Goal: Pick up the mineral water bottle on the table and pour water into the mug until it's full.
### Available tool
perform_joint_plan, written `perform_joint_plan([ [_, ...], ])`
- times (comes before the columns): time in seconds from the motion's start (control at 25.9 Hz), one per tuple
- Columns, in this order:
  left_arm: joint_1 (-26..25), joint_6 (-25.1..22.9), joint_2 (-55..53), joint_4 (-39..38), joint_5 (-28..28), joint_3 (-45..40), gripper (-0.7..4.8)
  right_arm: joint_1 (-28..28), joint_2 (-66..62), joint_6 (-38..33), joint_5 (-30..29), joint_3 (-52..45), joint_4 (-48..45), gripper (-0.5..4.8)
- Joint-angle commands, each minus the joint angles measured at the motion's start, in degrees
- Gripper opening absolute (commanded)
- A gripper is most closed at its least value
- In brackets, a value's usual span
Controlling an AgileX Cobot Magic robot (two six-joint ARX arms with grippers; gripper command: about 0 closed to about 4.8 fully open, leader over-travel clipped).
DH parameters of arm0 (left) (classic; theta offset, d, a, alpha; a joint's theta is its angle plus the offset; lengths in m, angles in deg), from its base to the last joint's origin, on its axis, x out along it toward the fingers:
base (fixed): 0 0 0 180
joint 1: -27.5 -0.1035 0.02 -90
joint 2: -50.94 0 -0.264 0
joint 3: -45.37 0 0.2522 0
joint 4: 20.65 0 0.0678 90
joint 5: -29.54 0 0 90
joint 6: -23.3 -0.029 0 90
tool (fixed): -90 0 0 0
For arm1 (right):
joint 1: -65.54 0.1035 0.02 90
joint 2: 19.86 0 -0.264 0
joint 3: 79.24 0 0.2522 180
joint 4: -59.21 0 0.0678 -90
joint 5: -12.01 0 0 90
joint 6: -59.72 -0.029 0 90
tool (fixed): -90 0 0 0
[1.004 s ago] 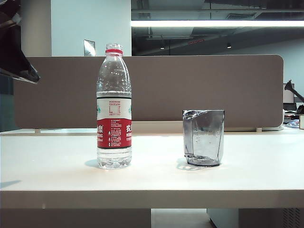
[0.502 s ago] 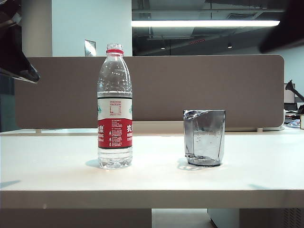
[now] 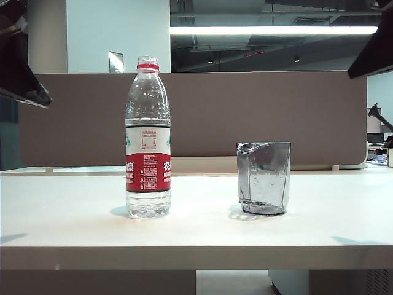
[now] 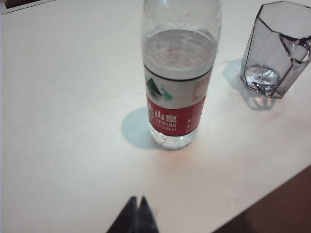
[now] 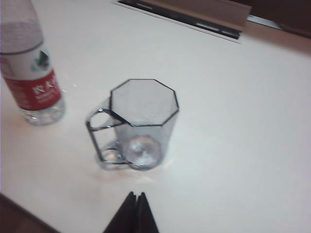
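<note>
Mineral water bottle (image 3: 148, 137) stands upright, uncapped, on the white desk (image 3: 196, 230), left of centre and a bit back from the thick front edge. Water (image 4: 179, 54) fills it to just above the label. Mug (image 3: 263, 178) stands upright to its right, well apart w/ bare desk between; the wrist views show it has a handle and an octagonal rim, and it looks empty. Brown-grey partition (image 3: 245, 117) closes off the back edge.

Left gripper (image 4: 135, 216): fingers pressed together, holding nothing, above bare desk nr the front edge, bottle just ahead. Right gripper (image 5: 133, 213): fingers also together, empty, over bare desk nr the front edge, mug ahead of it. Both arms sit high at the exterior view's upper corners, w/ open space over bottle and mug.
</note>
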Motion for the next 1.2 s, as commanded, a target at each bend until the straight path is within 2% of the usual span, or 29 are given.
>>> perform_joint_plan([
  [0.04,0.0,0.3,0.1,0.3,0.0,0.3,-0.02,-2.8,0.1,-1.8,-8.8,-0.4,-3.9,0.03],
  [0.23,0.0,0.3,0.1,0.3,0.0,0.3,-0.02,-8.6,0.0,-2.1,-15.8,-0.4,-5.5,0.04],
  [0.39,0.0,0.3,0.1,0.3,0.0,0.3,-0.02,-10.8,0.0,-3.7,-22.4,-0.5,-5.5,0.04],
  [0.81,0.0,0.4,0.1,0.4,0.0,0.3,-0.03,-11.0,0.1,-3.6,-24.6,-0.5,-5.4,0.04],
  [1.2,0.0,1.2,0.1,-0.3,0.0,0.3,-0.02,-11.1,0.2,-3.0,-22.7,0.2,-2.1,0.04],
])
